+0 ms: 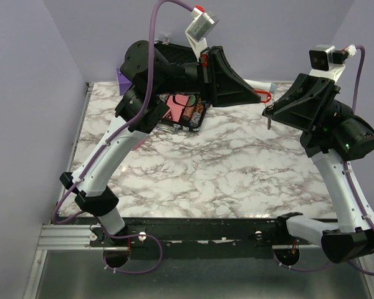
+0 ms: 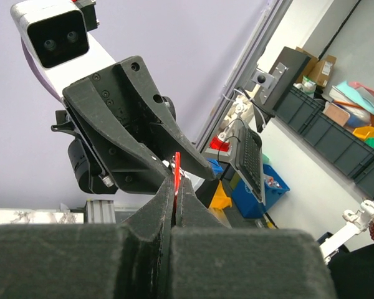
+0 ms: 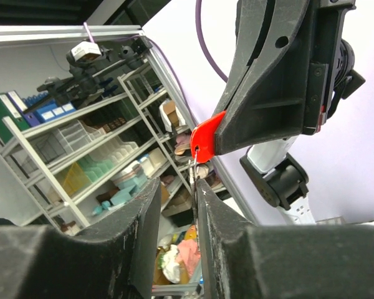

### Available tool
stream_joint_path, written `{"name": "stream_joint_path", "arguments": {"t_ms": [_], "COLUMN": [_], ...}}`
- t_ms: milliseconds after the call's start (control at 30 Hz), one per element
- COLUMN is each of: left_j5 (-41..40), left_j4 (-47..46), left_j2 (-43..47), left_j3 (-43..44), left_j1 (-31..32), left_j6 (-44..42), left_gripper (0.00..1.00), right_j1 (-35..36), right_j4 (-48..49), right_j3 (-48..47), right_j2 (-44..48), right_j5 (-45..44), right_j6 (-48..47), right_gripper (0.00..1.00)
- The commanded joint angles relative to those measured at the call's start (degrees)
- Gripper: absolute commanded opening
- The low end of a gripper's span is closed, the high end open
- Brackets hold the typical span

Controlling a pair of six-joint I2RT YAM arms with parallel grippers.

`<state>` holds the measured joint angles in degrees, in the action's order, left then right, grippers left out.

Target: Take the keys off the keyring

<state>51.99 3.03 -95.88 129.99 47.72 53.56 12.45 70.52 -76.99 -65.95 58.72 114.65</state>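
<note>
The red keyring tag [image 1: 265, 96] is held in the air above the marble table's back right, pinched in my left gripper [image 1: 257, 94]. In the left wrist view the jaws [image 2: 174, 187] are shut on the tag's thin red edge [image 2: 176, 174]. In the right wrist view the tag [image 3: 206, 140] sticks out of the left gripper's black fingers [image 3: 280, 75], with a small wire ring below it. A thin silvery key [image 3: 195, 187] hangs from the ring between my right gripper's fingers [image 3: 177, 184], against the right finger, with a gap to the left finger. The key also shows from above [image 1: 269, 119].
A black open case [image 1: 186, 113] with a pink piece and batteries lies at the table's back middle, under the left arm. A purple object [image 1: 121, 81] sits at the back left corner. A white object [image 1: 262, 84] lies at the back edge.
</note>
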Motion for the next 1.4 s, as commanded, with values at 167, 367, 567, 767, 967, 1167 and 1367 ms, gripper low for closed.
{"name": "stream_joint_path", "arguments": {"t_ms": [167, 367, 567, 767, 967, 1167, 1367], "left_j5": [-1.3, -1.5, -2.2, -2.2, -2.2, -3.4, -4.3], "left_j4": [-0.1, 0.1, 0.6, 1.7, 1.8, 2.2, 2.2], "left_j2": [2.2, 3.2, 3.9, 4.5, 5.1, 5.6, 5.9], "left_j3": [-1.5, -2.3, -2.7, -3.1, -4.0, -4.8, -5.0], "left_j1": [-0.2, -0.2, -0.1, -0.2, -0.2, -0.1, -0.1], "left_j6": [-1.3, -2.0, -2.8, -4.0, -4.3, -4.5, -4.7], "left_gripper": [0.00, 0.00, 0.00, 0.00, 0.00, 0.00, 0.00], "right_j1": [0.5, 0.4, 0.5, 0.4, 0.5, 0.4, 0.5], "right_j4": [-5.3, -5.5, -6.4, -10.6, -10.7, -10.4, -10.7], "right_j3": [-0.9, -0.8, -0.5, -0.3, -0.3, -1.2, -1.2], "right_j2": [1.5, 1.6, 1.8, 2.5, 2.5, 2.4, 2.6], "right_j5": [1.5, 1.6, 1.7, 1.8, 1.5, 2.1, 2.1], "right_j6": [-0.6, -0.7, -1.4, -4.1, -4.3, -4.3, -4.4], "right_gripper": [0.26, 0.26, 0.26, 0.22, 0.24, 0.33, 0.32]}}
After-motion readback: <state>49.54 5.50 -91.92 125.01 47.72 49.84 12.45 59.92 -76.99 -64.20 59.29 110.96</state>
